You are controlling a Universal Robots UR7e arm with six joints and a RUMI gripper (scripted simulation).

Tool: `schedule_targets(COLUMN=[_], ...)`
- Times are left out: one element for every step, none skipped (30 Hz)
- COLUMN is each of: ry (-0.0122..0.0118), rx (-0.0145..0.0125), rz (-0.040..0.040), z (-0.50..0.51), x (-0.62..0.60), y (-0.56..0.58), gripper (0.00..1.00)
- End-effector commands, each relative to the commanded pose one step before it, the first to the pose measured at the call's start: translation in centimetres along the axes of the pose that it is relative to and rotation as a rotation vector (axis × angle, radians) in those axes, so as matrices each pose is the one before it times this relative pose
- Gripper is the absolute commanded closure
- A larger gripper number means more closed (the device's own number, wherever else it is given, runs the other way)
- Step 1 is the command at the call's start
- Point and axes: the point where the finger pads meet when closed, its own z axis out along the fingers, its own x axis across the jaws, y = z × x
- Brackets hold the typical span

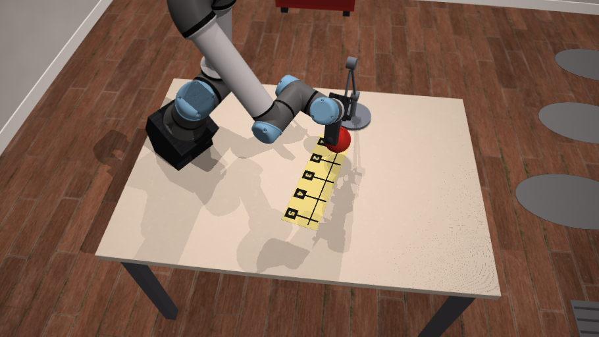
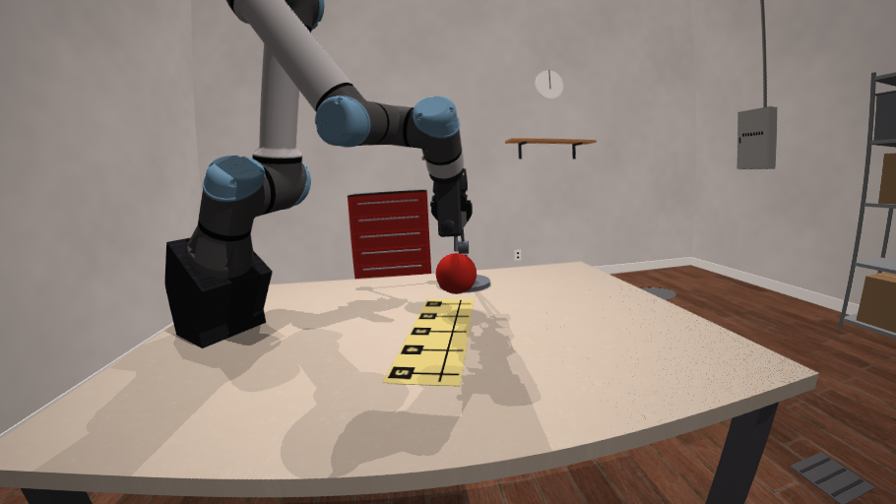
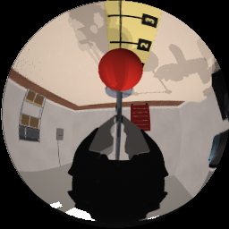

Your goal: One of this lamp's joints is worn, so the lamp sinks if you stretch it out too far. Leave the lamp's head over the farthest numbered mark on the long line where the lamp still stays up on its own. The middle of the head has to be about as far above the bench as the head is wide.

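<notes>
The lamp has a round grey base at the back of the table, thin grey arms rising to a joint, and a red ball head. The head hangs low over the near end of the yellow numbered strip, about at mark 1; marks 2 to 5 run toward the front. My gripper points down from above and is shut on the thin stem just above the head.
The arm's black pedestal stands at the table's back left corner. The beige table carries nothing else. A red cabinet stands behind the table by the wall.
</notes>
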Motion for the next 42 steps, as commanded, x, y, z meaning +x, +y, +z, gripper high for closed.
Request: schedule_targets(ry=[0.00049, 0.00010, 0.00010, 0.00010, 0.00010, 0.00010, 0.00010, 0.00010, 0.00000, 0.00000, 0.00000, 0.00000, 0.00000, 0.00000, 0.00000, 0.00000, 0.00000, 0.00000, 0.00000, 0.00000, 0.00000, 0.00000, 0.00000, 0.00000, 0.00000, 0.00000, 0.00000, 0.00000, 0.00000, 0.00000, 0.00000, 0.00000, 0.00000, 0.00000, 0.00000, 0.00000, 0.00000, 0.00000, 0.00000, 0.00000, 0.00000, 0.00000], rx=[-0.00028, 0.00000, 0.00000, 0.00000, 0.00000, 0.00000, 0.00000, 0.00000, 0.00000, 0.00000, 0.00000, 0.00000, 0.00000, 0.00000, 0.00000, 0.00000, 0.00000, 0.00000, 0.00000, 0.00000, 0.00000, 0.00000, 0.00000, 0.00000, 0.00000, 0.00000, 0.00000, -0.00003, -0.00003, -0.00003, -0.00003, -0.00003, -0.00003, -0.00003, -0.00003, -0.00003, -0.00003, -0.00003, -0.00003, -0.00003, -0.00003, -0.00003], rz=[-0.00202, -0.00009, -0.00009, -0.00009, -0.00009, -0.00009, -0.00009, -0.00009, 0.00000, 0.00000, 0.00000, 0.00000, 0.00000, 0.00000, 0.00000, 0.00000, 0.00000, 0.00000, 0.00000, 0.00000, 0.00000, 0.00000, 0.00000, 0.00000, 0.00000, 0.00000, 0.00000, 0.00001, 0.00001, 0.00001, 0.00001, 0.00001, 0.00001, 0.00001, 0.00001, 0.00001, 0.00001, 0.00001, 0.00001, 0.00001, 0.00001, 0.00001], z=[-0.829, -0.159, -0.159, -0.159, -0.159, -0.159, -0.159, -0.159, 0.000, 0.000, -0.016, -0.016, -0.016, -0.016, -0.016, -0.016, -0.016, -0.016, -0.016, -0.016, -0.016, -0.016, -0.016, -0.016, -0.016, 0.000, 0.000, 0.003, 0.003, 0.003, 0.003, 0.003, 0.003, 0.003, 0.003, 0.003, 0.003, 0.003, 0.003, 0.003, 0.003, 0.003], x=[-0.049, -0.003, -0.003, -0.003, -0.003, -0.003, -0.003, -0.003, 0.000, 0.000, 0.000, 0.000, 0.000, 0.000, 0.000, 0.000, 0.000, 0.000, 0.000, 0.000, 0.000, 0.000, 0.000, 0.000, 0.000, 0.000, 0.000, 0.000, 0.000, 0.000, 0.000, 0.000, 0.000, 0.000, 0.000, 0.000, 0.000, 0.000, 0.000, 0.000, 0.000, 0.000], y=[-0.763, -0.157, -0.157, -0.157, -0.157, -0.157, -0.157, -0.157, 0.000, 0.000, -0.015, -0.015, -0.015, -0.015, -0.015, -0.015, -0.015, -0.015, -0.015, -0.015, -0.015, -0.015, -0.015, -0.015, -0.015, 0.000, 0.000, 0.003, 0.003, 0.003, 0.003, 0.003, 0.003, 0.003, 0.003, 0.003, 0.003, 0.003, 0.003, 0.003, 0.003, 0.003], gripper=[1.00, 1.00, 1.00, 1.00, 1.00, 1.00, 1.00, 1.00, 1.00, 1.00, 1.00, 1.00, 1.00, 1.00, 1.00, 1.00, 1.00, 1.00, 1.00, 1.00, 1.00, 1.00, 1.00, 1.00, 1.00, 1.00, 1.00, 0.00, 0.00, 0.00, 0.00, 0.00, 0.00, 0.00, 0.00, 0.00, 0.00, 0.00, 0.00, 0.00, 0.00, 0.00])
